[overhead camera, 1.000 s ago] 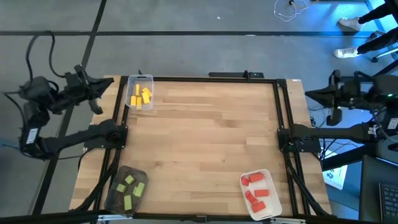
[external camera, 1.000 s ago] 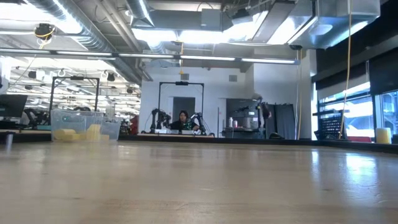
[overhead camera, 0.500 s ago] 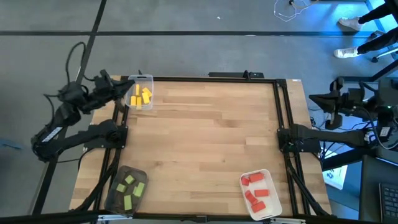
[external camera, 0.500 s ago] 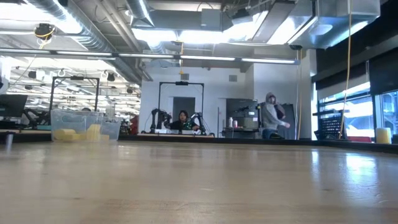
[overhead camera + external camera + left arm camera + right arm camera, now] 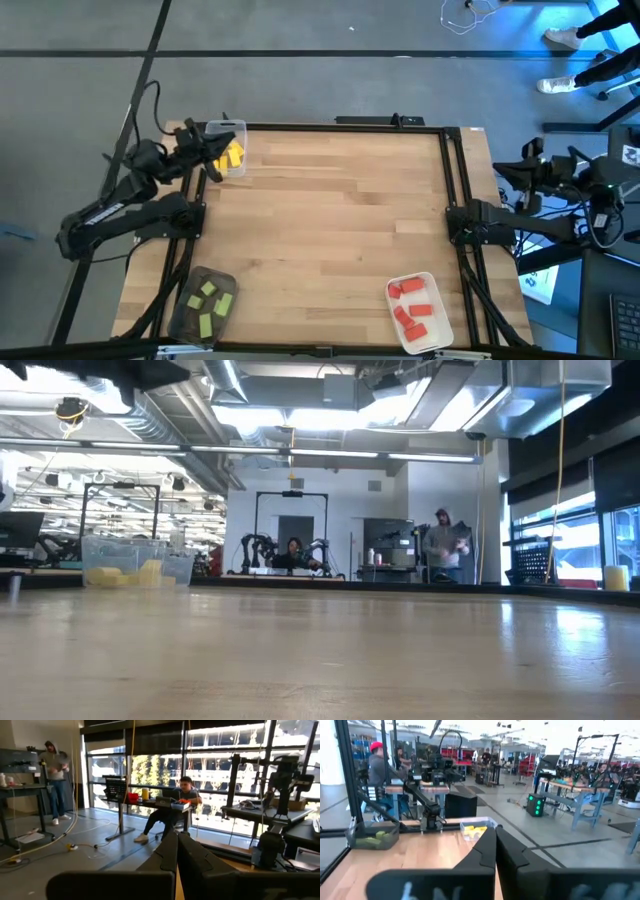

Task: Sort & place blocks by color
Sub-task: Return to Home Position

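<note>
**High view.** All the blocks are seen sorted into trays. The yellow blocks (image 5: 234,155) are in the clear tray (image 5: 240,127) at the upper left. The green blocks (image 5: 208,300) are in the dark tray (image 5: 190,322) at the lower left. The red blocks (image 5: 410,305) are in the white tray (image 5: 432,338) at the lower right. No block is seen on the bare table (image 5: 330,220). The left gripper (image 5: 208,158) is held over the left edge of the clear tray. The right gripper (image 5: 512,168) is parked off the table at the right edge.

**Low view.** The clear tray (image 5: 110,548) is seen at the far left, with yellow blocks (image 5: 128,573) on its floor. A person (image 5: 445,545) is standing in the room behind.

**Left wrist view.** The left gripper (image 5: 177,834) is pressed closed. Nothing is held in it.

**Right wrist view.** The right gripper (image 5: 495,829) is closed too, and it is empty. Far off, the green blocks (image 5: 377,836) and the yellow blocks (image 5: 476,831) can be seen in their trays.

The blocks are judged to be tiny, light and hard, with smooth sides. They should be pinched in the middle, across the two long sides. A tight squeeze at a corner could make one pop out.
</note>
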You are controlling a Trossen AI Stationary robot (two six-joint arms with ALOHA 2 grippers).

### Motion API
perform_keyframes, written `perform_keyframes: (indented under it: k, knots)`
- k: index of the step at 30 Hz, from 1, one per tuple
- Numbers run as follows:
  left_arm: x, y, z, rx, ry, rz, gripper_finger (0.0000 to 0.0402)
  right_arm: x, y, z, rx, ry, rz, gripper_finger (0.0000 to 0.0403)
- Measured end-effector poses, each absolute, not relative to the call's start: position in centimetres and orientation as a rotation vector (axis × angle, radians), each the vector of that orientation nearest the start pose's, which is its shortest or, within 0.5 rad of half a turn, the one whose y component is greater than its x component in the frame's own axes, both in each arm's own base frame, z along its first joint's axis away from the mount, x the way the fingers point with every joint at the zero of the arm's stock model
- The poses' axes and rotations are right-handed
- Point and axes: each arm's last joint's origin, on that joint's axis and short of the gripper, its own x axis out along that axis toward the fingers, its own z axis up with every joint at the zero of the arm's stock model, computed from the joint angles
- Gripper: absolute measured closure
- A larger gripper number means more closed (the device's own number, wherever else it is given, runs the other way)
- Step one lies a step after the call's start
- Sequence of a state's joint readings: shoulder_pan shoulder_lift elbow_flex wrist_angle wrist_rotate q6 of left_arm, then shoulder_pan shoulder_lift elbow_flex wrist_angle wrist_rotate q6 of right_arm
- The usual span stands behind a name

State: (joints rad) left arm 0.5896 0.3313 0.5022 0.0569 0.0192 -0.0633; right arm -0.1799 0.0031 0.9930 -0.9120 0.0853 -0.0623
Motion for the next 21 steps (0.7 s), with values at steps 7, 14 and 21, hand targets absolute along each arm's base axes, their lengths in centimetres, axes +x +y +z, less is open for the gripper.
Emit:
perform_keyframes:
  k: [7, 14, 21]
  knots:
    - [8.8, 5.8, 28.6, -0.012, -0.293, 0.553, 0.0401, -5.2, 0.5, 34.7, -0.093, -0.072, -0.226, 0.0403]
    - [9.3, 6.2, 26.1, -0.017, -0.275, 0.555, 0.0401, -2.6, -0.1, 33.8, -0.139, -0.118, -0.146, 0.0403]
    - [9.7, 6.4, 23.4, -0.040, -0.202, 0.558, 0.0401, -0.6, -0.2, 32.5, -0.134, -0.120, -0.095, 0.0403]
